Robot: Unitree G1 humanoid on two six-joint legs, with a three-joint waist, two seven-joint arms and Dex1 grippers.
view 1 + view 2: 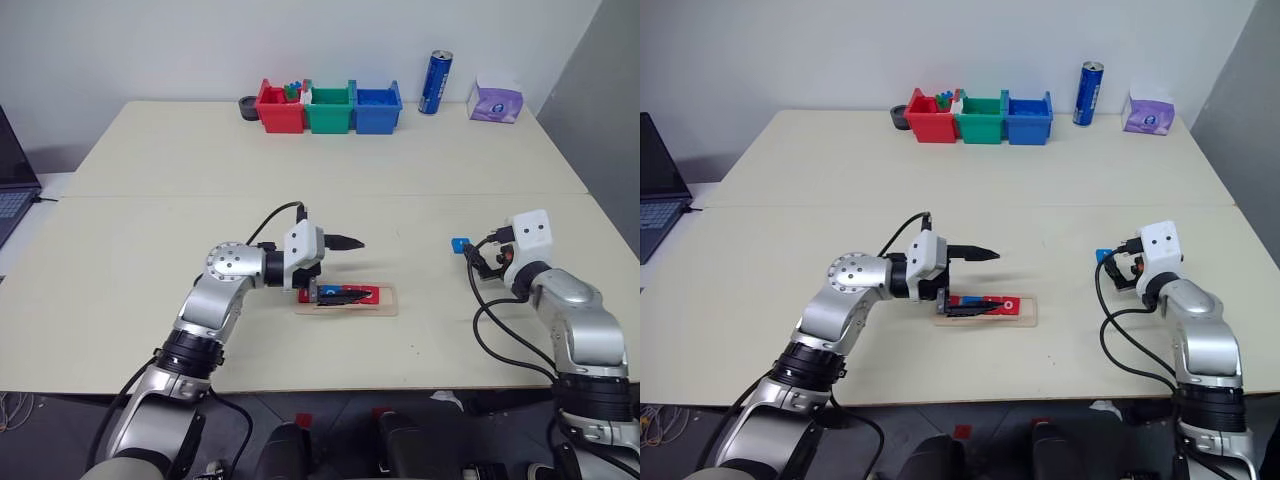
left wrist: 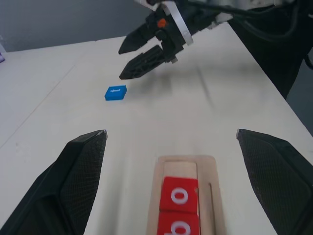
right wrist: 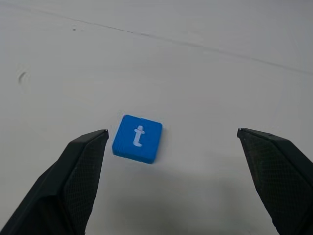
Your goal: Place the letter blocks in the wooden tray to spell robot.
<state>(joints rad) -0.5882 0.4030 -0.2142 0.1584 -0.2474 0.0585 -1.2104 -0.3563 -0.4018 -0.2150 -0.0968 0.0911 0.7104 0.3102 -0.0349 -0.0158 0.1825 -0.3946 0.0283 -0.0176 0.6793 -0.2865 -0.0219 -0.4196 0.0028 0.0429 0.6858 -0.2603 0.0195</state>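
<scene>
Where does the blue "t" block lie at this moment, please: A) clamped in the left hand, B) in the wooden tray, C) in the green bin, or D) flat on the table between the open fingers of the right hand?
D: the blue "t" block lies flat on the table, between the spread fingers of the right hand, untouched.

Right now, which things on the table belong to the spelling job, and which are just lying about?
Job: blue square t block; pale wooden tray; red and blue letter blocks in it.
Lying about: red, green, blue plastic bins; blue can; purple tissue pack; laptop.
</scene>
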